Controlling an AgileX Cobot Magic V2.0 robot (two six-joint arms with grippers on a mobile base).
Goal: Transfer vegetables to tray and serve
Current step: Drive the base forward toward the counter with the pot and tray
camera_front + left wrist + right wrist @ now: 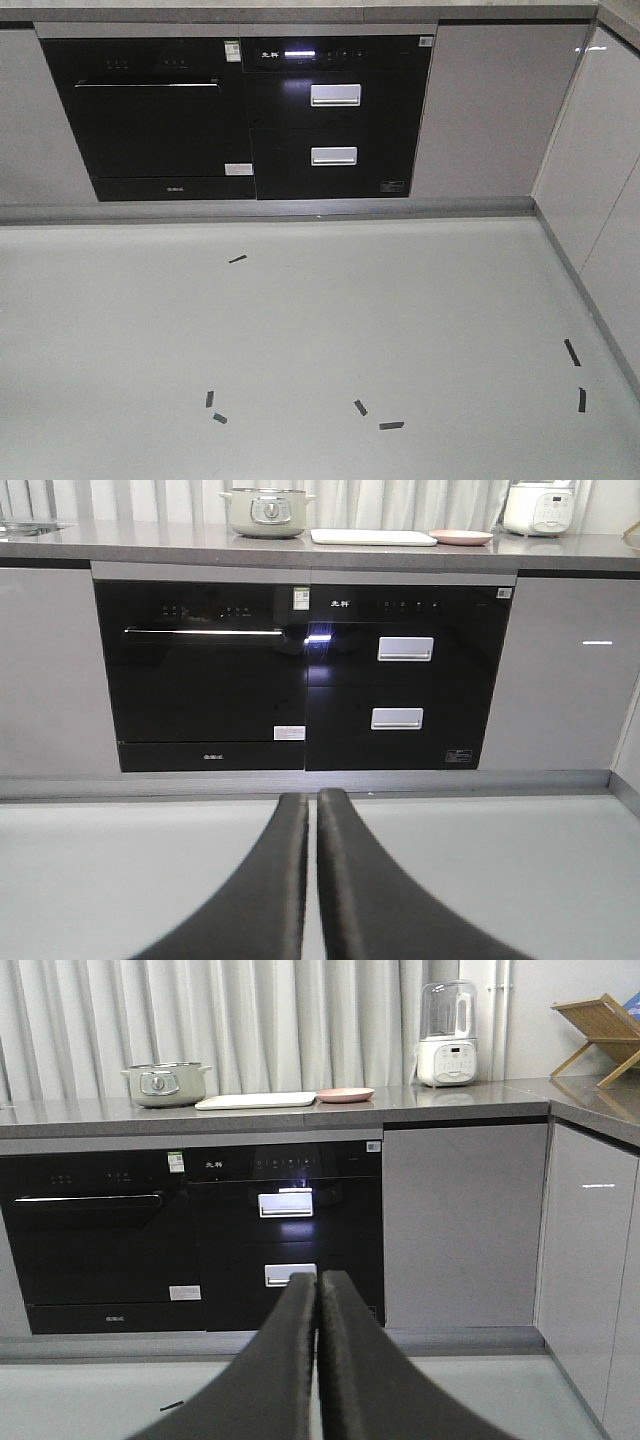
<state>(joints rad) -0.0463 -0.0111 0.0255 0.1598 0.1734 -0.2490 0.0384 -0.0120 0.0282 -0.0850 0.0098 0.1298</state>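
1. Left wrist-mounted view: the left end effector [313, 802] hangs low over the pale, matte floor [100, 880]. Its two curved black fingers [270, 880] are pressed together on nothing.
2. Well beyond and above it runs the grey stone table [150, 545]. It carries a cream lidded pot [266, 512] up-left of the end effector. The flat, round-cornered white tray [372, 537] sits up and slightly right, with a shallow pink plate [461, 537] just beside it. A glossy white blender [538, 508] stands farther right.
3. The right end effector [317, 1280] is likewise closed and empty, with the tray up-left of it.
4. The vegetables cannot be made out at this range; they may lie on the pink plate.
5. Judged step: the approach, with no grasp begun. Next, the base needs to drive up to the glossy black oven front [200, 690]. Then the arms should rise and the fingers spread for a soft, thin leaf.
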